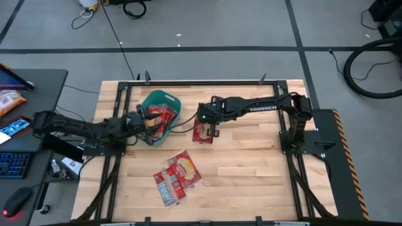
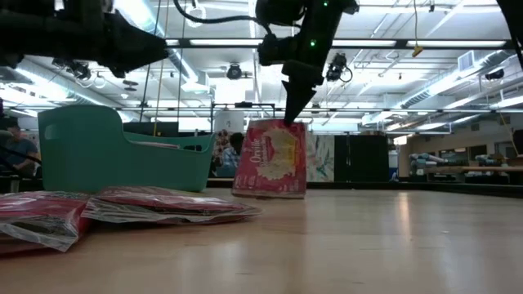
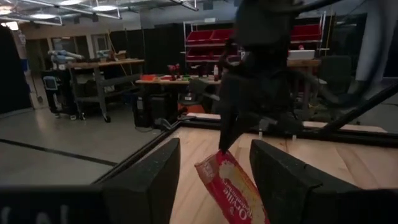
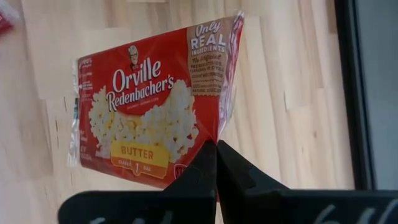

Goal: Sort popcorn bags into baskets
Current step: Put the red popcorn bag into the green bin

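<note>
Over the teal basket (image 1: 158, 100) at table left: left gripper (image 1: 149, 120) above the tub, fingers (image 3: 149, 186) spread apart with nothing between them, red popcorn bags (image 1: 164, 117) already inside the tub. Mid-table, just right of the basket: right gripper (image 1: 210, 130) pinched tight on the top edge of an Orville Redenbacher's butter popcorn bag (image 4: 149, 118), bag hanging upright, bottom edge at or just above the wood table (image 1: 251, 163) in the low view, cannot tell which. Nearer the front edge: loose pile of remaining packets (image 1: 176, 177) lying flat, well apart from both grippers.
</note>
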`<control>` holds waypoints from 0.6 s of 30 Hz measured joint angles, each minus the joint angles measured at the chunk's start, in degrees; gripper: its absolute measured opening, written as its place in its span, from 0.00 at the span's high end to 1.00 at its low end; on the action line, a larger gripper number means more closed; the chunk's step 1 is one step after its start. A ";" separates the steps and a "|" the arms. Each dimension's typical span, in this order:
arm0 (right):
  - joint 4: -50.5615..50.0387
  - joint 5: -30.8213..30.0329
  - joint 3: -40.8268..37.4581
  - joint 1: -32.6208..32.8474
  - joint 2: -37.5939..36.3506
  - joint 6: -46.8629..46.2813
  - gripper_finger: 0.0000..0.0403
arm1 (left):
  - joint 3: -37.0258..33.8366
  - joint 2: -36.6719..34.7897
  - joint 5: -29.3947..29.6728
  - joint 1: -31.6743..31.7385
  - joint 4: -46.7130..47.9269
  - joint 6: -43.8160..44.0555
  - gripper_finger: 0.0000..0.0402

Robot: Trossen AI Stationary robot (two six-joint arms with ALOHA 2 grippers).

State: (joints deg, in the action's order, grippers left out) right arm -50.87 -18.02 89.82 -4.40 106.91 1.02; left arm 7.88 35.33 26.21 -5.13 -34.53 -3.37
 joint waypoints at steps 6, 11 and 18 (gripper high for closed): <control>0.92 -1.58 0.00 2.95 0.00 0.10 1.00 | 0.56 8.48 -9.48 5.46 -4.53 3.34 0.42; 1.93 -3.22 0.00 4.13 -0.02 1.96 1.00 | 4.16 17.25 -12.53 8.08 -4.65 6.16 0.41; 3.52 -5.54 0.02 5.05 -0.04 4.30 1.00 | 9.90 29.71 -12.69 9.71 -4.77 8.96 0.42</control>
State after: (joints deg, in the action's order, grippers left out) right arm -47.35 -23.56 89.84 0.65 106.87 5.31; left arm 17.78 65.04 13.53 4.58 -39.31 5.59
